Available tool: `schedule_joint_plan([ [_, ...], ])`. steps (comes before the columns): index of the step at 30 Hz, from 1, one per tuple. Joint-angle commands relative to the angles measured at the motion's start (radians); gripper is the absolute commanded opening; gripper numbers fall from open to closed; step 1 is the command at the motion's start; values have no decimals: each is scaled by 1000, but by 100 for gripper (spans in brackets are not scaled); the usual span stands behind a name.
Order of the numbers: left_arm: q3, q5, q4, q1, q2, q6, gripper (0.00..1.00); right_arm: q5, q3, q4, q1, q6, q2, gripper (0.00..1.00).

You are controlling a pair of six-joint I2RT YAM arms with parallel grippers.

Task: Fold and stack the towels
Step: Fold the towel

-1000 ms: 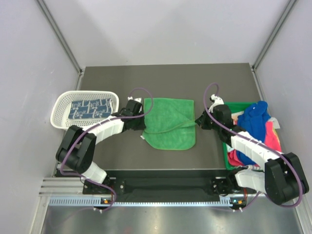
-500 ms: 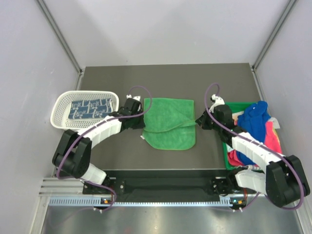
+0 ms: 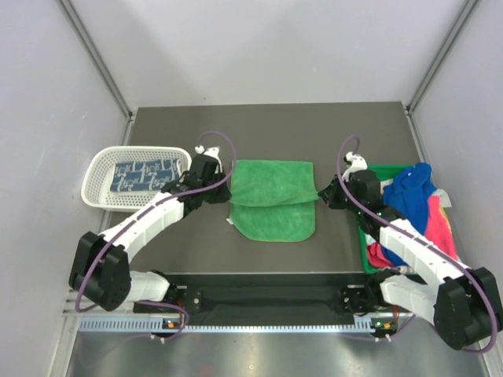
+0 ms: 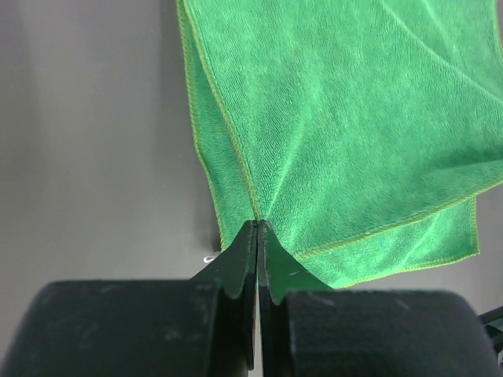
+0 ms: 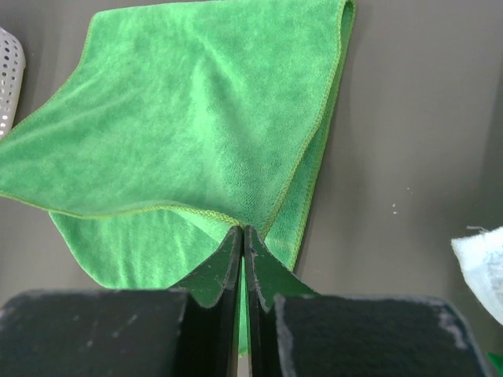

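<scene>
towel: green microfibre towel [image 3: 273, 200], centre of the dark table [image 3: 267, 126]; upper flap drawn part-way over the lower layer, whose near edge shows past it
left gripper [image 4: 257, 228]: jaws clamped on the flap's left corner, cloth pulled taut from the tips
right gripper [image 5: 242, 232]: jaws clamped on the flap's right corner, same pinch
handling: soft, light and limp, so it should sag between the grips. Hemmed edges and corners look like the best hold. Nap probably drags on the table, so lift before moving. Not fragile.
basket: white mesh plastic basket [image 3: 98, 177], left edge of table; holds one folded blue-and-white patterned towel [image 3: 145, 174], lying flat
bin: green plastic bin [image 3: 383, 168], right edge of table; holds a loose heap: royal blue towel [image 3: 410, 188] on top, pink/red towel [image 3: 437, 220] beside it, a pale one [image 5: 481, 267] at the rim
judgement: heap unfolded, most of the job left
</scene>
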Motion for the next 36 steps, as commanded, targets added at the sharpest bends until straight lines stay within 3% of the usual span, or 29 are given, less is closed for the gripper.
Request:
schedule_joint_plan([
  [1,28,-42,-20,-1,-46,6,0,10,17,-18,11,-22,-45,0],
  [36,-117,3,-4,-1,-135,-24,0,38,-117,-64,91,24,-199,0],
])
